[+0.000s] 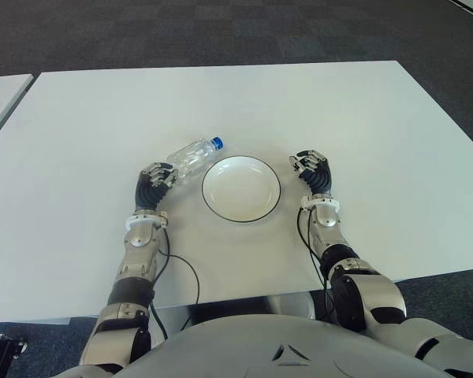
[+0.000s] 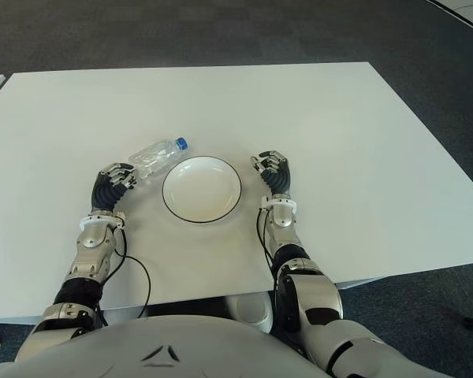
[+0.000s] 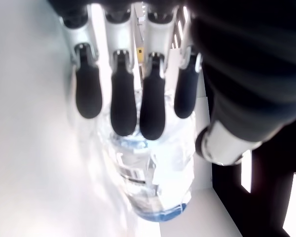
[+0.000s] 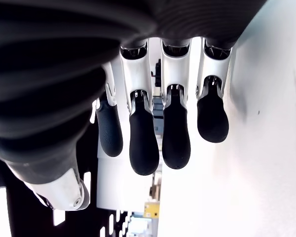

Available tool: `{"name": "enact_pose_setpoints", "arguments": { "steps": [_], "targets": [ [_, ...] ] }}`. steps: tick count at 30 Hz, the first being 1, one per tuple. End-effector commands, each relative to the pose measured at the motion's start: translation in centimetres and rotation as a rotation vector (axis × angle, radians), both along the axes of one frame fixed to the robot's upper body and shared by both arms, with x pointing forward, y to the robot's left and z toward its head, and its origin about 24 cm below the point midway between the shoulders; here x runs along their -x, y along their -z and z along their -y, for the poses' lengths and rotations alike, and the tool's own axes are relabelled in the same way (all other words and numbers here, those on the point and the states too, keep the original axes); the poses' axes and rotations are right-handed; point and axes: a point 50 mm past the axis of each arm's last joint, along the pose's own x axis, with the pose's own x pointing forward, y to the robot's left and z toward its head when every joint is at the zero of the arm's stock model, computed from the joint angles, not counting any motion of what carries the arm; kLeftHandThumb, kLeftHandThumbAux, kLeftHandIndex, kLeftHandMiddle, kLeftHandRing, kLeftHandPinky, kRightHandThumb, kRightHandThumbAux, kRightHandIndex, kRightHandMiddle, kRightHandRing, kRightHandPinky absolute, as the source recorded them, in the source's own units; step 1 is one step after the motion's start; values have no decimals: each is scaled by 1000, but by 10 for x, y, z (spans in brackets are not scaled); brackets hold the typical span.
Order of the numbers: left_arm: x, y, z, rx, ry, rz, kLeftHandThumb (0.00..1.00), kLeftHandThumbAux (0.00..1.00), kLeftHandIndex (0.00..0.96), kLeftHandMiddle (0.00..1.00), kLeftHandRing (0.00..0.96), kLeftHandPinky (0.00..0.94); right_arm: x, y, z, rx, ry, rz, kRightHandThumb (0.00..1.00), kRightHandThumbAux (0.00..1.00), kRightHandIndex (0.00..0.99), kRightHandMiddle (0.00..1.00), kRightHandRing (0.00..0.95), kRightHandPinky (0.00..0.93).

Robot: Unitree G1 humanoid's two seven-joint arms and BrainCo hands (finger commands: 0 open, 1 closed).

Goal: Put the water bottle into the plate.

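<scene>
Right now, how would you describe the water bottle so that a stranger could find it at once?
On the white table, find the round white plate with a dark rim. Just beyond its left edge the water bottle lies on its side, its base at the left hand. It is the only clear thing, with a blue cap pointing away from the robot.

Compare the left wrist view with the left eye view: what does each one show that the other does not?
Only the left wrist view shows the left hand's fingers from close by, curved over the clear bottle's body.

Only the left eye view shows the plate, with nothing in it, the right hand on the plate's right, the bottle's blue cap, and the whole white table.

Both show the left hand at the lying bottle.
</scene>
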Motion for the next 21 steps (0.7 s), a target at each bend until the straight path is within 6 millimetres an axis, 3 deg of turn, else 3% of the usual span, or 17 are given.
{"name": "enact_pose_setpoints", "arguments": {
  "steps": [1, 14, 21],
  "targets": [
    [6, 9, 0, 5, -5, -51, 707, 713, 433, 587, 577, 550, 8, 12, 1, -13, 17, -65, 709, 729, 436, 701, 697, 697],
    [5, -2, 3, -35, -11, -17, 707, 714, 433, 593, 583, 557, 7, 12, 1, -18, 22, -76, 710, 728, 436, 701, 697, 697],
    [2, -35, 7, -149, -20, 45, 709, 714, 434, 604, 598, 547, 7, 12, 1, -19, 15, -72, 710, 728, 436, 699, 695, 696]
  ]
}}
